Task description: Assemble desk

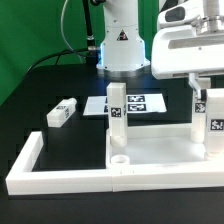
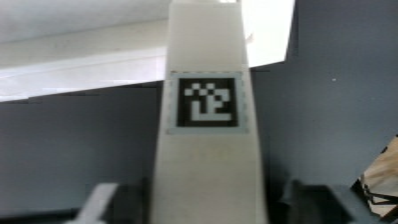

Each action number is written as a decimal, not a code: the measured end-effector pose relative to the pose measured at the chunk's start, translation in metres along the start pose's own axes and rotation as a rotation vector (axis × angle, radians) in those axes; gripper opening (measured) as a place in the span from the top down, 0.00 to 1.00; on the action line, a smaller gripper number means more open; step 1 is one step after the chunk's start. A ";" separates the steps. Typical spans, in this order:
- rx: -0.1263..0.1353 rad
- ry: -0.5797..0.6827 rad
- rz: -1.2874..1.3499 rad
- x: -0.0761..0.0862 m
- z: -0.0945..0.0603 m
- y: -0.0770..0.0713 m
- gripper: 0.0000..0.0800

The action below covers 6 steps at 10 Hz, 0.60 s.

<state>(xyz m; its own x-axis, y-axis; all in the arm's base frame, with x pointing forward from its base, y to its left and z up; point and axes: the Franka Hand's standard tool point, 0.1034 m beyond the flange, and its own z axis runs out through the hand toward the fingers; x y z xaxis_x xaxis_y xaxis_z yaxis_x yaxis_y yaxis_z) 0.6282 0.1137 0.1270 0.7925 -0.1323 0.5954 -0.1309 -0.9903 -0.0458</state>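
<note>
The white desk top (image 1: 160,148) lies rim up near the front frame. One leg (image 1: 117,112) stands upright at its corner on the exterior view's left, with an open hole (image 1: 119,157) in front of it. My gripper (image 1: 206,98) is shut on a second leg (image 1: 213,122) and holds it upright at the top's corner on the exterior view's right. In the wrist view this leg (image 2: 208,110) fills the middle with its tag facing the camera, between my fingers (image 2: 100,200); my gripper (image 2: 205,206) is clamped on it. A third leg (image 1: 62,112) lies loose on the table. A fourth leg stands upright at the exterior view's far right.
The marker board (image 1: 135,103) lies flat behind the desk top. White border bars (image 1: 25,165) run along the front and the exterior view's left. The robot base (image 1: 122,45) stands at the back. A pale white edge (image 2: 71,78) shows behind the held leg.
</note>
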 end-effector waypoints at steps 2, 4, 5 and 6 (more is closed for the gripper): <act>-0.001 0.000 -0.005 0.000 0.000 0.001 0.31; -0.001 0.000 -0.016 0.000 0.000 0.001 0.19; -0.001 0.000 -0.020 0.000 0.000 0.001 0.19; -0.001 0.000 -0.023 0.000 0.000 0.001 0.19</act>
<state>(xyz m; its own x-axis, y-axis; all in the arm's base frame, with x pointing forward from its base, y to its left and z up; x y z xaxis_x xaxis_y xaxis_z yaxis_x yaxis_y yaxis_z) 0.6281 0.1130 0.1270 0.7952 -0.1096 0.5964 -0.1136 -0.9930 -0.0311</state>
